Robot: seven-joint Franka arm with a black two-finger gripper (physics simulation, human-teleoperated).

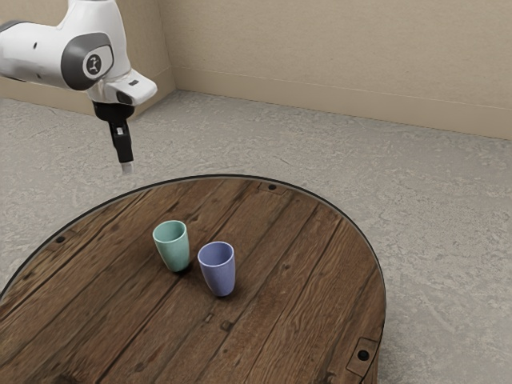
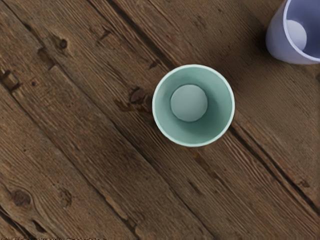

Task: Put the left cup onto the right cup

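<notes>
Wooden table (image 1: 304,320) bears purple cup (image 1: 217,268) near green cup (image 1: 172,245); pincer (image 1: 126,166) hangs above, open or closed unclear.

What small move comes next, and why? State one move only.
Probably lower the pincer straight down toward the green cup. The pincer hangs well above the table, while the wrist view has the green cup upright and nearly centred under the hand. The purple cup stands close beside it, so a straight descent seems safest.
</notes>
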